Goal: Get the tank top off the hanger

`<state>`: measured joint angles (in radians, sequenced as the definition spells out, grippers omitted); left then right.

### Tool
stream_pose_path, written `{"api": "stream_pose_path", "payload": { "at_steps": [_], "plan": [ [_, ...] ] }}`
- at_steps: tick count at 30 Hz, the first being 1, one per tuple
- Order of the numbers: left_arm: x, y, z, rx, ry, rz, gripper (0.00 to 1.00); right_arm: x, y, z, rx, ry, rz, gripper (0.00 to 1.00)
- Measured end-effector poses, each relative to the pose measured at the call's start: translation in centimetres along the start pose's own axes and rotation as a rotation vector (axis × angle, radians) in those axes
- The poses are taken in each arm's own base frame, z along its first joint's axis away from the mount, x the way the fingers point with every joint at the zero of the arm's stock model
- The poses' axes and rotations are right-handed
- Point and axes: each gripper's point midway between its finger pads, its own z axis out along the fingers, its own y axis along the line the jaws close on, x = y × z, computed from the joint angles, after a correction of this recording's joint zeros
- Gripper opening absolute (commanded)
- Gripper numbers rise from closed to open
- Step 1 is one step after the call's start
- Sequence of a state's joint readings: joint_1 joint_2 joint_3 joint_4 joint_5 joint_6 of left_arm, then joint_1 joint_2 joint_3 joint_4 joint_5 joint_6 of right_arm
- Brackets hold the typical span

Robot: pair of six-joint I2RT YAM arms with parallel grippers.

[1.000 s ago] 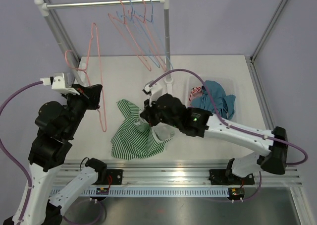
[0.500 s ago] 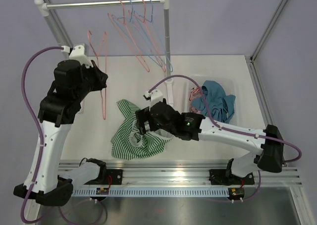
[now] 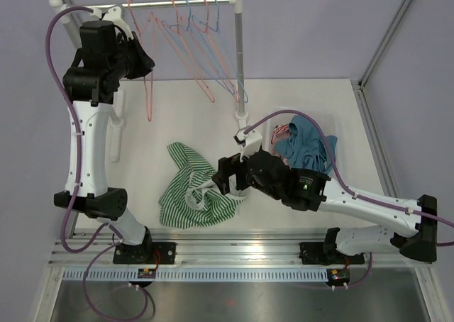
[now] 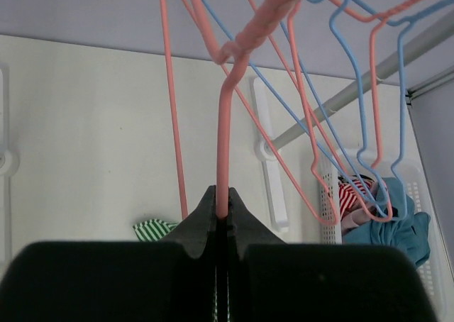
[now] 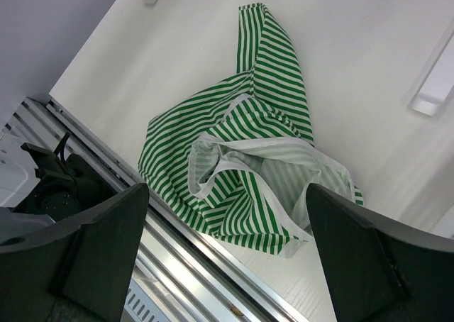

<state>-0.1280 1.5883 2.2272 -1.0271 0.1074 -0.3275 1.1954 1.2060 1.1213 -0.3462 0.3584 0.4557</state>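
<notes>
The green-and-white striped tank top (image 3: pixel 190 191) lies crumpled on the table near the front rail, off any hanger; it fills the right wrist view (image 5: pixel 245 134). My right gripper (image 3: pixel 222 182) hovers open just above and right of it, its fingers wide apart (image 5: pixel 227 191) with nothing between them. My left gripper (image 3: pixel 140 58) is raised high beside the rack rail (image 3: pixel 106 7), shut on the wire of a bare pink hanger (image 3: pixel 148 95). In the left wrist view the jaws pinch that hanger (image 4: pixel 225 137) at the gripper tip (image 4: pixel 222 207).
Several pink and blue hangers (image 3: pixel 202 49) hang on the rail at its right end. A white basket (image 3: pixel 274 134) holding blue and striped clothes (image 3: pixel 306 146) stands at the right. The rack's upright post (image 3: pixel 239 59) stands behind the tank top.
My left arm swung the pink hanger from beside the tank top up to the rail. My right gripper opened and drew back to the right.
</notes>
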Motion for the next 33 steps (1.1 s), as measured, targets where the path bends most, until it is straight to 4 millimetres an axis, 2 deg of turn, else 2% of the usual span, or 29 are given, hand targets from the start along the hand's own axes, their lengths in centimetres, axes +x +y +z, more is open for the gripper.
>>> {"api": "stream_pose_path", "payload": {
  "at_steps": [3,8,14,21,25,28,29,32,33],
  "plan": [
    [-0.8,0.3,1.9,-0.006,0.003,0.002,0.0,0.1,-0.3,-0.4,-0.002,-0.003,-0.005,1.0],
    [-1.0,0.1,4.2,0.018,0.01,0.004,0.0,0.2,-0.5,-0.9,-0.008,-0.012,-0.009,0.99],
    [-2.2,0.4,6.6,0.031,-0.02,0.002,0.0,1.9,-1.1,-0.5,-0.002,0.022,-0.021,1.0],
    [-1.2,1.8,9.3,0.008,0.015,-0.004,0.05,3.0,-1.0,0.1,-0.016,0.044,-0.029,1.0],
    [-0.5,2.3,10.2,-0.001,0.039,-0.001,0.12,4.1,-0.6,1.4,-0.031,0.074,-0.072,1.0],
    [-0.6,2.6,10.2,0.0,0.039,0.0,0.18,5.8,-0.8,2.9,-0.015,0.124,-0.111,1.0],
    [-0.7,2.6,10.2,0.001,0.038,0.0,0.24,6.4,-0.9,3.5,-0.01,0.144,-0.127,0.99],
    [-0.9,3.1,10.1,-0.002,0.035,0.004,0.45,8.0,-0.9,5.2,0.0,0.199,-0.166,0.99],
    [-0.9,3.2,10.1,-0.002,0.035,0.007,0.62,8.4,-0.9,5.8,0.005,0.213,-0.18,0.99]
  ]
}}
